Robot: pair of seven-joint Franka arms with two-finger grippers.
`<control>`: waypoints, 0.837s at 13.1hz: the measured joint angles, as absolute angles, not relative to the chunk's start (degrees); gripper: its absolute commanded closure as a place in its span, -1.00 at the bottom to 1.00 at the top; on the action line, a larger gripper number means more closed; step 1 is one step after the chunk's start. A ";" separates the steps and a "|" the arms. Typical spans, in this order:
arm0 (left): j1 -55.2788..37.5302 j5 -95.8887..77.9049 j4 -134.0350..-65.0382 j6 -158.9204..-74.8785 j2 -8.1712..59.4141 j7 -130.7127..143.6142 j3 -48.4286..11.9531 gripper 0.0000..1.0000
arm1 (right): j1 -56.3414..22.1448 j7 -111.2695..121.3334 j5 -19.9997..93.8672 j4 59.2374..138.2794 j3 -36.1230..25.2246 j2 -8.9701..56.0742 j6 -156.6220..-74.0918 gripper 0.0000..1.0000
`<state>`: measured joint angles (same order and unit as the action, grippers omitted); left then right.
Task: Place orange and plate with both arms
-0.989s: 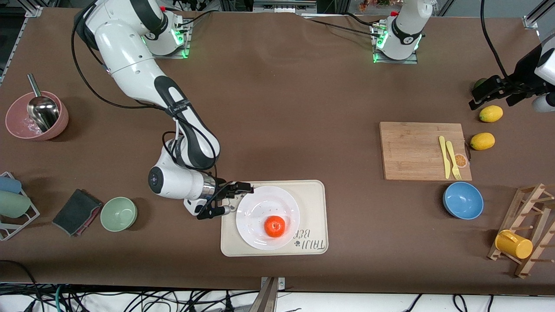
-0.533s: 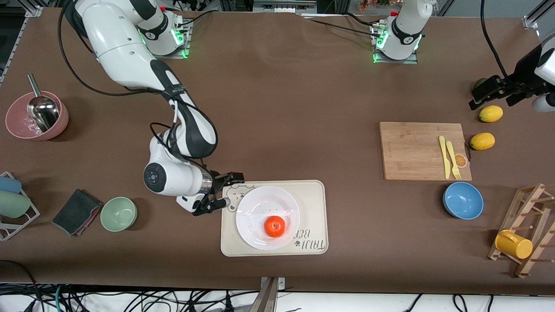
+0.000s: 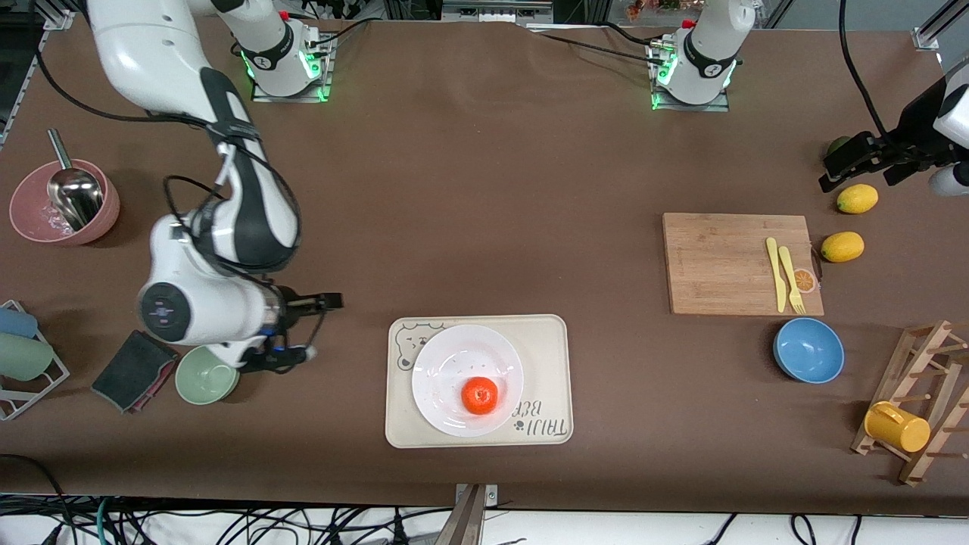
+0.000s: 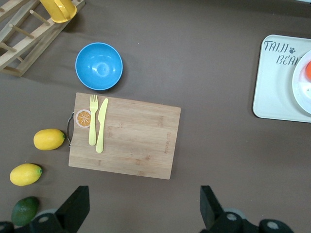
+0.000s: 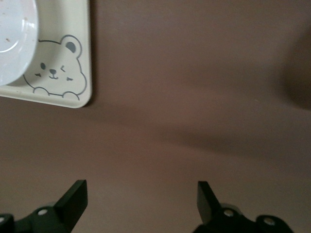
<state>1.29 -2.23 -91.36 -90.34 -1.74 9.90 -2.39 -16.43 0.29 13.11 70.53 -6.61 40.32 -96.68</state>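
Note:
The orange (image 3: 480,395) lies on the white plate (image 3: 454,356), which rests on a cream bear-print tray (image 3: 546,341) near the table's front edge. My right gripper (image 3: 316,327) hangs open and empty beside the tray, toward the right arm's end, close to a green bowl. Its wrist view shows the plate's rim (image 5: 14,39), the tray's bear corner (image 5: 63,73) and the open gripper (image 5: 141,201). My left gripper (image 3: 842,163) waits open over the table's left-arm end beside the lemons. In its wrist view the gripper (image 4: 143,208) is empty, with the orange (image 4: 308,70) and plate (image 4: 302,90) at the edge.
A green bowl (image 3: 207,373), dark cloth (image 3: 135,369) and pink bowl with ladle (image 3: 64,200) stand at the right arm's end. Cutting board (image 3: 727,261) with yellow cutlery, blue bowl (image 3: 808,350), two lemons (image 3: 842,246), wooden rack with yellow mug (image 3: 897,426) fill the left arm's end.
My right gripper has drawn away from the plate's rim toward the right arm's end, still moving beside the green bowl. Plate, orange and left arm have not moved.

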 measured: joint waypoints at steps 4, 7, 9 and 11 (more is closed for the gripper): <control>1.30 -2.23 -91.35 -90.34 -1.74 9.90 -2.39 -1.00 | -16.12 0.31 9.27 71.58 -10.97 34.75 -90.60 -1.00; 1.30 -2.23 -91.35 -90.34 -1.74 9.90 -2.39 -1.00 | -16.21 0.25 8.48 72.21 -12.48 31.07 -86.84 -1.00; 1.31 -2.23 -91.35 -90.34 -1.73 9.90 -2.39 -1.00 | -16.29 -0.09 7.55 72.45 -12.66 28.29 -85.47 -1.00; 1.31 -2.23 -91.34 -90.34 -1.73 9.90 -2.39 -1.00 | -16.29 -0.30 5.13 75.04 -12.71 23.67 -84.50 -1.00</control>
<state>1.31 -2.23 -91.34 -90.34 -1.73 9.90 -2.39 -16.29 -0.30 5.13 75.04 -12.71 23.67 -84.50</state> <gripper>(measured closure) 0.000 0.000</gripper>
